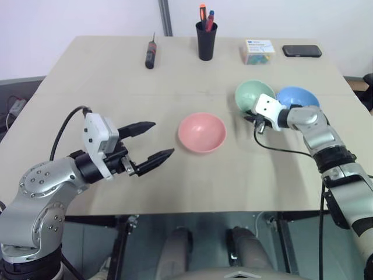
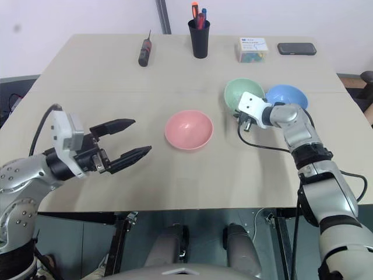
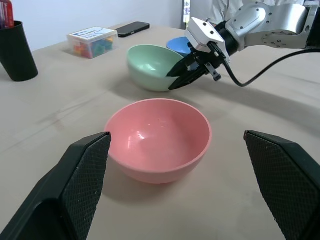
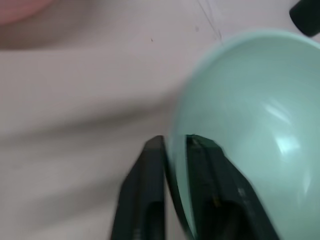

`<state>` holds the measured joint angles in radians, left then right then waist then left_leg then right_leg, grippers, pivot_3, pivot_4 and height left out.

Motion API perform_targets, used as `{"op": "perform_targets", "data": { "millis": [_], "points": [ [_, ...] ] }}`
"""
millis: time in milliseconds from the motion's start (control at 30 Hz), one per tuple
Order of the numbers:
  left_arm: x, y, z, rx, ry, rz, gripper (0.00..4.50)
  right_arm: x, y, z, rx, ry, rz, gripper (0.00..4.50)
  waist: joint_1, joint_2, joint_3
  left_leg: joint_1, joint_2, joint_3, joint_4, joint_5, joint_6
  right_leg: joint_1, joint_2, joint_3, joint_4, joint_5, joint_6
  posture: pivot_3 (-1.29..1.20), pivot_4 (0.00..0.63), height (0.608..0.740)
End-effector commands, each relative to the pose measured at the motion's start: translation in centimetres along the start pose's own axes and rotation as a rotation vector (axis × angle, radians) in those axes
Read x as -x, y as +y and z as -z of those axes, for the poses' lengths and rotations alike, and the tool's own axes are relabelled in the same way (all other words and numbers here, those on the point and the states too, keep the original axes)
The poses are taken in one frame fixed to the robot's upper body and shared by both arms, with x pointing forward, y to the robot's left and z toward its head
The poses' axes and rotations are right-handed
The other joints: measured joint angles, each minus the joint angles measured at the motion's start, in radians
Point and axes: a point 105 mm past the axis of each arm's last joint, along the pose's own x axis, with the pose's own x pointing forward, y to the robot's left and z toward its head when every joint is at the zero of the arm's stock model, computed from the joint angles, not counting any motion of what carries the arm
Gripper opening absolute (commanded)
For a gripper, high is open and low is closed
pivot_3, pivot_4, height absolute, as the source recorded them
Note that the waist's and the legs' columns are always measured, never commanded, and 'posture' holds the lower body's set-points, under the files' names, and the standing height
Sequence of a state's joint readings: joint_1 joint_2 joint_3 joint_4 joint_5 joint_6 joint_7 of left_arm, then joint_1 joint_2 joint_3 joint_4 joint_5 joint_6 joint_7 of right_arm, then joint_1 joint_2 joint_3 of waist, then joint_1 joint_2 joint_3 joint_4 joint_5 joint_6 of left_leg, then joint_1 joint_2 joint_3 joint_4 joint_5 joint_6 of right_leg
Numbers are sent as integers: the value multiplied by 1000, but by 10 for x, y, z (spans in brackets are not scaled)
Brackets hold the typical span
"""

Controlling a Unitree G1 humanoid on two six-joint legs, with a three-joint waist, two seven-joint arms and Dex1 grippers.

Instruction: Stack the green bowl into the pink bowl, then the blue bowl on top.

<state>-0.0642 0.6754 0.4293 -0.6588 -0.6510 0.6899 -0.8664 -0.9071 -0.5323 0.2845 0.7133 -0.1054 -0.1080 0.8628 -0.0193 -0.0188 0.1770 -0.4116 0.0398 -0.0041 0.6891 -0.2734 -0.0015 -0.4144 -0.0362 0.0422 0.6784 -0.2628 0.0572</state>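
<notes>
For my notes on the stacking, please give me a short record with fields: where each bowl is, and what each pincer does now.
green bowl: on the table, tilted, rim pinched
pink bowl: upright at the table's middle, empty
blue bowl: beside the green bowl, on its right
right pincer: shut on the green bowl's rim, one finger inside, one outside
left pincer: open, holding nothing, left of the pink bowl
stacking: not yet begun

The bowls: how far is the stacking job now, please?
Nothing is stacked yet: the pink bowl sits empty mid-table. In hand: the right gripper is shut on the rim of the green bowl, one finger inside and one outside, the bowl tilted. The left gripper is open beside the pink bowl. Left: green into pink, then the blue bowl on top.
</notes>
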Motion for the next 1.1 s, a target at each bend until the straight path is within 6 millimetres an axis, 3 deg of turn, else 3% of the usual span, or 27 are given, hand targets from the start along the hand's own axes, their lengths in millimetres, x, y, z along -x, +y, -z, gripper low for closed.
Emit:
{"op": "perform_targets", "data": {
  "millis": [33, 67, 133, 200, 333, 467, 600, 700, 733, 767, 833, 933, 1033, 1100],
  "points": [
    [0, 3, -4, -33, -17, -22, 4500, 25, -15, -60, 75, -230, 7, 68, 1, 1, 0, 0, 0, 0, 0, 0, 0, 0, 0, 0, 0, 0, 0, 0, 150, 740],
    [0, 3, -3, -30, -18, -26, 4500, 32, -11, -71, 71, -280, -14, 68, 2, 1, 0, -1, 0, -1, 0, 0, 0, -1, 0, 0, 0, 0, 0, 0, 150, 740],
    [0, 9, 0, -14, -26, -44, 4500, 50, 13, -106, 64, -406, -117, 68, 4, 1, 0, -1, 0, -2, -1, 0, 0, -1, 0, 0, 0, 0, 0, 0, 150, 740],
    [0, 14, 3, -5, -28, -53, 4500, 59, 36, -127, 71, -459, -193, 68, 7, 1, 0, -1, 1, -4, -2, 0, 0, -1, 0, 0, -1, 0, 0, 0, 150, 740],
    [2, 19, 5, -5, -26, -57, 4500, 59, 68, -142, 46, -473, -256, 68, 6, 0, 0, 0, 1, -4, -2, -1, 1, -1, 0, 0, 0, 0, 0, 0, 150, 740],
    [4, 26, 8, -1, -19, -60, 4500, 41, 103, -144, 25, -458, -335, 68, 5, 0, 0, 3, 0, -3, -2, 0, 1, 2, 0, 0, 1, 0, 0, 0, 150, 740],
    [5, 21, 10, 9, -13, -44, 4500, 14, 102, -135, 16, -386, -298, 68, 2, 0, 0, 4, 0, -1, -2, 0, 1, 2, 1, 1, 1, 0, 0, 0, 150, 740],
    [7, 19, 10, 10, -14, -43, 4500, 11, 100, -129, 6, -357, -307, 1024, 8, 0, 0, 4, 0, 0, -2, 0, 1, 2, 1, 1, 0, 0, 0, 0, 150, 740],
    [7, 19, 10, 11, -14, -44, 4500, 12, 100, -129, 2, -352, -308, 1678, 8, 0, 0, 3, 0, 0, -2, 0, 1, 2, 1, 0, -1, 0, 0, 0, 150, 740],
    [7, 18, 9, 12, -15, -43, 4500, 13, 99, -128, 2, -346, -313, 1949, 6, 0, 0, 2, 0, 0, -2, 0, 1, 1, 1, -1, -1, 0, 0, 0, 150, 740],
    [6, 17, 9, 10, -17, -36, 4500, 19, 92, -129, -6, -351, -286, 2775, 5, 0, 0, 2, 0, -1, -2, 0, 1, 1, 1, -1, 0, 0, 0, 0, 150, 740],
    [5, 13, 6, 5, -24, -14, 4500, 36, 71, -134, -82, -402, -177, 3506, 6, 0, 0, 2, 0, -1, -2, 0, 1, 1, 0, -1, 0, 0, 0, 0, 150, 740],
    [1, 11, 0, -6, -49, 16, 4500, 63, 44, -123, -188, -396, -57, 3506, 9, 0, 0, 1, 0, -2, -2, 0, 1, 1, 0, -1, -1, 0, 0, 0, 150, 740],
    [-5, 8, -5, -15, -68, 48, 4500, 78, 18, -92, -208, -295, 84, 3506, 13, 0, 0, 1, 0, -2, -2, 0, 1, 1, 0, -2, -1, 0, 0, 0, 150, 740]
  ]
}}
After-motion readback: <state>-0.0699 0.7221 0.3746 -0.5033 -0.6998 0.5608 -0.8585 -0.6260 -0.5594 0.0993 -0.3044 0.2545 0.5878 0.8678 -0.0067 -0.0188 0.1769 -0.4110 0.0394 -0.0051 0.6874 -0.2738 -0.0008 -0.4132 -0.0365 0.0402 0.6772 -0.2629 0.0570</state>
